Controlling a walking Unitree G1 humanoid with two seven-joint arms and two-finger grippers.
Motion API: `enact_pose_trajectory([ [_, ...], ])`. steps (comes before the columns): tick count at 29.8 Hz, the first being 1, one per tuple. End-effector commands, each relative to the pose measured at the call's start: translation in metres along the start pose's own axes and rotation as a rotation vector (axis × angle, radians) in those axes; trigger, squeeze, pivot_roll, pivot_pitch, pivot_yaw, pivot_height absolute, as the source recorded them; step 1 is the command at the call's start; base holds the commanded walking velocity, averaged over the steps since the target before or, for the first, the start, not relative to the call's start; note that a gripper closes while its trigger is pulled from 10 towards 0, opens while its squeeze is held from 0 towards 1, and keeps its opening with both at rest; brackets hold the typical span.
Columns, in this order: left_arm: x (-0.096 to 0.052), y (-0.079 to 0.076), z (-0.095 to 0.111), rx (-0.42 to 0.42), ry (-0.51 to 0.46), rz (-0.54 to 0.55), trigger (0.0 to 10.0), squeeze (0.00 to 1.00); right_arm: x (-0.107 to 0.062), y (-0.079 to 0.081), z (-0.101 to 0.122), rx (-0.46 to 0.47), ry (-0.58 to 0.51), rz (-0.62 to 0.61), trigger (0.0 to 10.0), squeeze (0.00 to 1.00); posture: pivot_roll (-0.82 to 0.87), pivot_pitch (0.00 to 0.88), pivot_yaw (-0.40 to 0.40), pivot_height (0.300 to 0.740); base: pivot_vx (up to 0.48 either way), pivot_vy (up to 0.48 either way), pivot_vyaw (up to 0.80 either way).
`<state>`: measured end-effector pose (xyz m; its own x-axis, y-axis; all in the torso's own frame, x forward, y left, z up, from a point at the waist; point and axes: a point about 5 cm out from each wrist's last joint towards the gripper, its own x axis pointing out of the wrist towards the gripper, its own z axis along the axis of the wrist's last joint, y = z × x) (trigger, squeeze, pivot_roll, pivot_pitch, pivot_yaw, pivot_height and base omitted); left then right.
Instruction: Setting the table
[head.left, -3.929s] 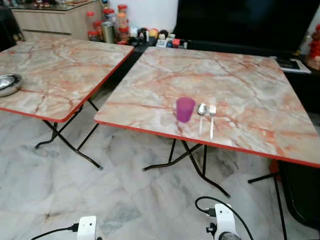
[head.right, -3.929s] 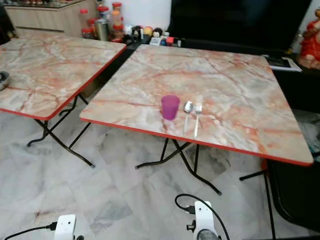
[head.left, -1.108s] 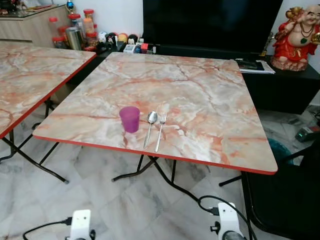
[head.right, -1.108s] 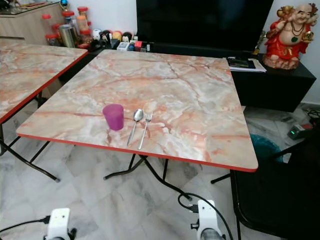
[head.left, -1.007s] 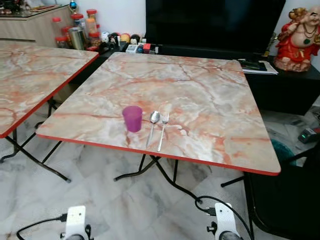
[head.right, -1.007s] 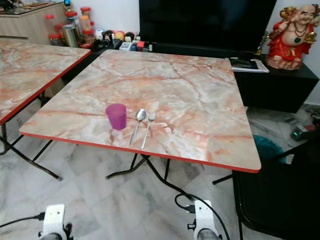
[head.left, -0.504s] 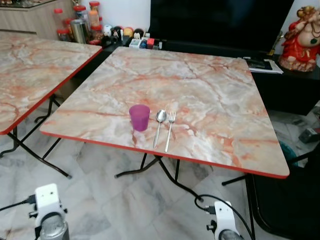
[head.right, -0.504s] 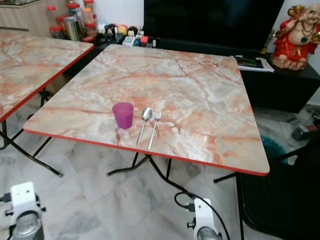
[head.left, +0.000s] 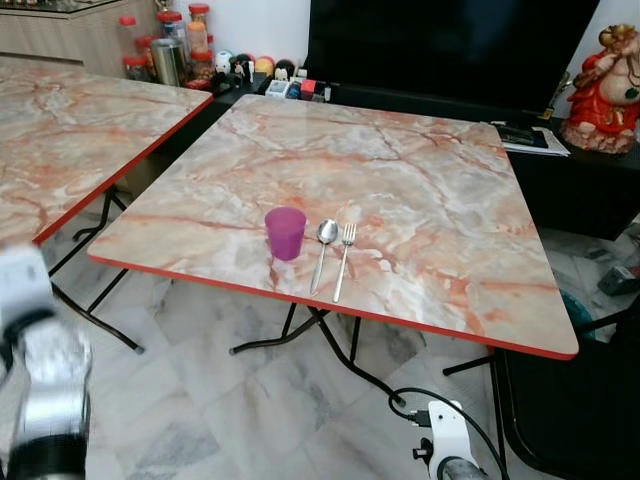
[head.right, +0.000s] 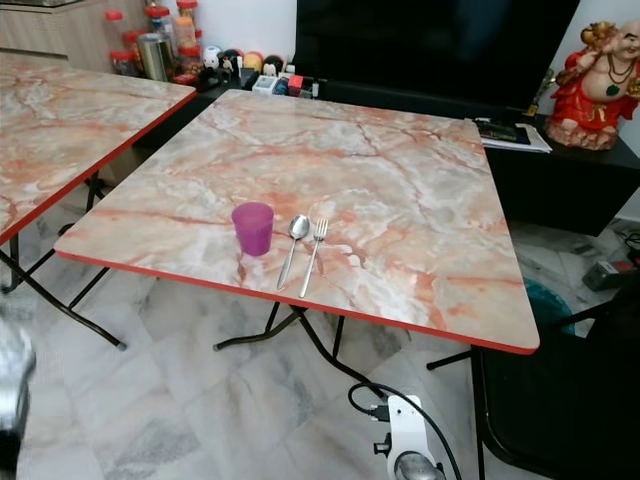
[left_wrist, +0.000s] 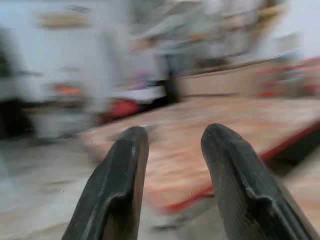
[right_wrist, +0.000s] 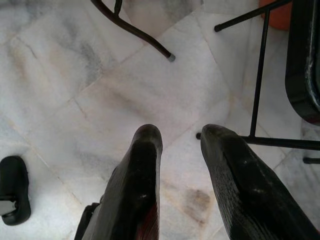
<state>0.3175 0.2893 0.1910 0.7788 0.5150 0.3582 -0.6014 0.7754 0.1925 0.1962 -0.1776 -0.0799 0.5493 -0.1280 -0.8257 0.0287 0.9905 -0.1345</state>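
Head views: marble-patterned folding table (head.left: 420, 190) with a red edge stands straight ahead on the pale tiled floor (head.right: 200, 400). Purple cup (head.left: 285, 233) stands upright near the table's front edge. Spoon (head.left: 324, 249) lies just beside the cup on its right, and fork (head.left: 342, 259) lies just beside the spoon; both handles point toward the front edge. Second table (head.left: 70, 130) of the same pattern stands to the left, apart from the first. Behind the tables: a dark TV screen (head.right: 430, 45), a red figurine (head.right: 598, 72) at far right, and jars (head.left: 170, 50) at far left. Left arm (head.left: 40, 380) shows blurred at the lower left, raised off the floor level. Right arm (head.left: 445, 455) hangs low at the bottom, with a black cable looped by it.

Left wrist view: heavily blurred. Left gripper (left_wrist: 172, 165) has its two black fingers parted with a clear gap, holding nothing. A red-edged marble tabletop shows beyond the fingers; which table it is I cannot tell.

Right wrist view: right gripper (right_wrist: 180, 150) points down at the tiled floor, fingers parted, nothing between them. Black table legs (right_wrist: 135, 30) cross the floor beyond.
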Motion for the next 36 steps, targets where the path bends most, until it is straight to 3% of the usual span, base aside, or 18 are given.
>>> enact_pose_trajectory([
  [1,-0.007,-0.039,-0.003,-0.023,0.075,-0.258,10.0,0.0,0.0,-0.003,0.003,-0.006,-0.006,-0.005,10.0,0.0,0.02,0.0,-0.073,0.74,0.0,0.0,0.0],
  [3,-0.009,-0.077,0.008,-0.071,0.14,-0.464,10.0,0.0,0.0,-0.003,0.003,-0.007,-0.006,-0.004,10.0,0.0,0.03,0.0,-0.071,0.74,0.0,0.0,0.0],
  [7,-0.007,-0.089,0.015,-0.116,0.166,-0.495,10.0,0.0,0.0,-0.003,0.003,-0.006,-0.007,-0.004,10.0,0.0,0.03,0.0,-0.07,0.74,0.0,0.0,0.0],
  [8,-0.005,-0.103,0.018,-0.155,0.228,-0.549,10.0,0.0,0.0,-0.003,0.003,-0.005,-0.007,-0.003,10.0,0.0,0.03,0.0,-0.07,0.74,0.0,0.0,0.0],
  [10,-0.005,-0.114,0.016,-0.126,0.286,-0.624,10.0,0.32,0.0,-0.002,0.003,-0.004,-0.007,-0.003,10.0,0.0,0.02,0.0,-0.067,0.74,0.0,0.0,0.0],
  [11,-0.003,-0.116,0.017,-0.144,0.315,-0.631,10.0,1.0,0.0,-0.002,0.003,-0.002,-0.007,-0.003,10.0,0.0,0.02,0.0,-0.066,0.74,0.0,0.0,0.0],
  [13,0.002,-0.121,0.021,-0.222,0.361,-0.649,10.0,1.0,0.0,-0.002,0.003,0.001,-0.007,-0.002,10.0,0.0,0.01,0.0,-0.064,0.74,0.0,0.0,0.0],
  [18,0.012,-0.124,0.032,-0.289,0.399,-0.678,10.0,1.0,0.0,-0.001,0.003,0.004,-0.006,-0.002,10.0,0.0,0.01,0.0,-0.064,0.74,0.0,0.0,0.0],
  [19,0.014,-0.128,0.038,-0.326,0.425,-0.742,10.0,1.0,0.0,-0.002,0.003,0.004,-0.004,-0.002,10.0,0.0,0.02,0.0,-0.065,0.74,0.0,0.0,0.0],
  [23,0.021,-0.133,0.047,-0.399,0.47,-0.815,10.0,1.0,0.001,-0.002,0.004,0.006,-0.005,0.001,10.0,0.0,0.02,0.0,-0.063,0.74,0.0,0.0,0.0],
  [29,0.021,-0.135,0.047,-0.479,0.534,-0.859,10.0,1.0,0.001,-0.001,0.004,0.008,-0.005,0.003,10.0,0.0,0.02,0.0,-0.062,0.74,0.0,0.0,0.0],
  [30,0.02,-0.137,0.048,-0.482,0.542,-0.883,10.0,0.47,0.0,-0.001,0.004,0.009,-0.004,0.003,10.0,0.0,0.02,0.0,-0.063,0.74,0.0,0.0,0.0],
  [31,0.018,-0.139,0.048,-0.48,0.548,-0.906,10.0,0.02,0.0,-0.001,0.003,0.01,-0.004,0.003,10.0,0.0,0.02,0.0,-0.063,0.74,0.0,0.0,0.0],
  [36,0.012,-0.146,0.048,-0.447,0.571,-0.972,10.0,0.0,0.0,-0.001,0.003,0.01,-0.001,0.006,10.0,0.0,0.02,0.0,-0.063,0.74,0.0,0.0,0.0],
])
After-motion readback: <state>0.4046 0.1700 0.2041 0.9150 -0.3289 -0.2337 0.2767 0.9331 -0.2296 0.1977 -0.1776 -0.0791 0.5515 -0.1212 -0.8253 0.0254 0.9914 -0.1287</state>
